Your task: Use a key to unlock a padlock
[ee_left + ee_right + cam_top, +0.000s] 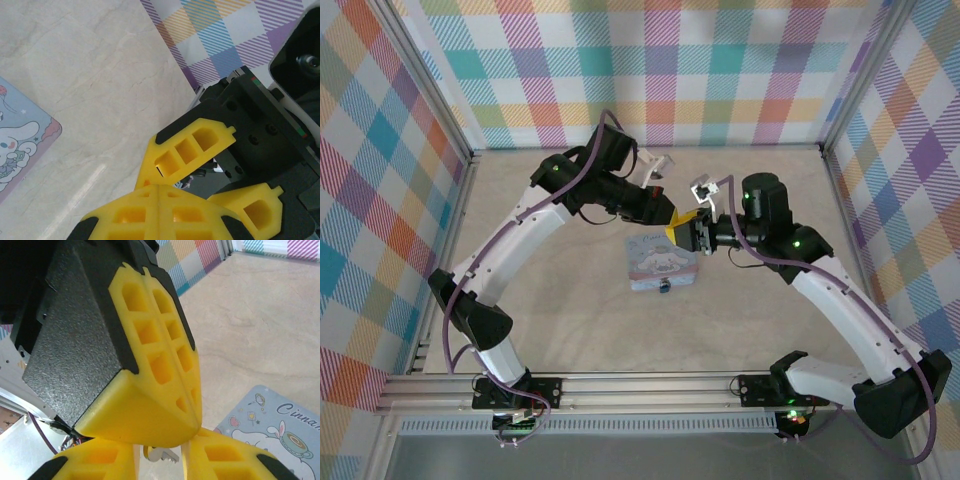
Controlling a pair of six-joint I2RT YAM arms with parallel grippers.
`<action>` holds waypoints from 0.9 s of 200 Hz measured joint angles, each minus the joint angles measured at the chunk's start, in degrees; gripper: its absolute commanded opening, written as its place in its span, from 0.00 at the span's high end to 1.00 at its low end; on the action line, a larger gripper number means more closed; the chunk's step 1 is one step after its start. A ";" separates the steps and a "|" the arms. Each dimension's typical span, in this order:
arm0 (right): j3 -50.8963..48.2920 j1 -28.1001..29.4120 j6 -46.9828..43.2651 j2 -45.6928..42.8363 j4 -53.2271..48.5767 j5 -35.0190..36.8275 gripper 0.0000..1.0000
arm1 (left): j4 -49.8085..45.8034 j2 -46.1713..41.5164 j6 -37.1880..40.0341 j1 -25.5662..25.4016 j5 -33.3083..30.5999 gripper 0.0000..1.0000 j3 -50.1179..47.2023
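The key [164, 455], a small silvery toothed sliver, pokes out from under the left gripper's closed yellow tips. It sits in the gap between my right gripper's [159, 450] spread fingers. My left gripper [159, 192] is shut, its fingers pressed seam to seam, and the grip on the key is hidden. The right fingers [192, 147] straddle that tip. From above, the left gripper [672, 222] and right gripper [688, 232] meet above the tin's far edge. The tiny dark padlock [663, 288] hangs on the clasp at the tin's near side.
A light-blue tin with a white cartoon dog [663, 262] lies flat mid-table under the grippers, and its corner shows in both wrist views [20, 145] [280, 425]. Plaid walls and metal frame posts enclose the beige table [570, 300].
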 measured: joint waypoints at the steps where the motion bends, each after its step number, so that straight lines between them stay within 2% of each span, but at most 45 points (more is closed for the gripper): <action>1: 0.00 0.00 0.02 0.02 -0.04 0.04 0.80 | 0.00 0.00 0.00 0.00 0.00 1.00 0.00; 53: 0.11 0.00 0.04 0.42 -1.07 0.79 0.88 | -0.02 0.04 0.02 -0.11 -0.22 1.00 -0.13; 58: 0.11 -0.02 0.04 0.42 -1.25 0.96 0.87 | 0.00 0.04 0.00 -0.17 -0.24 1.00 -0.13; 65: 0.11 0.00 0.07 0.44 -1.40 1.09 0.77 | 0.02 0.04 0.00 -0.28 -0.31 1.00 -0.13; 69: 0.11 0.00 0.13 0.44 -1.53 1.22 0.74 | 0.02 0.04 0.00 -0.33 -0.31 1.00 -0.13; 83: 0.11 0.04 0.09 0.44 -1.77 1.84 0.79 | 0.02 0.09 0.00 -0.55 -0.31 1.00 -0.13; 97: 0.11 0.15 0.11 0.37 -1.86 2.14 0.77 | 0.04 0.15 0.00 -0.63 -0.48 1.00 -0.13; 120: 0.13 0.15 0.11 0.37 -1.92 2.34 0.79 | 0.13 0.15 -0.02 -0.66 -0.57 1.00 -0.13; 140: 0.11 0.15 0.11 0.37 -1.92 2.67 0.72 | 0.13 0.15 -0.02 -0.74 -0.72 1.00 -0.13; 180: -0.04 0.15 0.07 0.26 -2.64 4.35 0.65 | 0.02 0.15 0.20 -1.36 -2.73 1.00 -0.26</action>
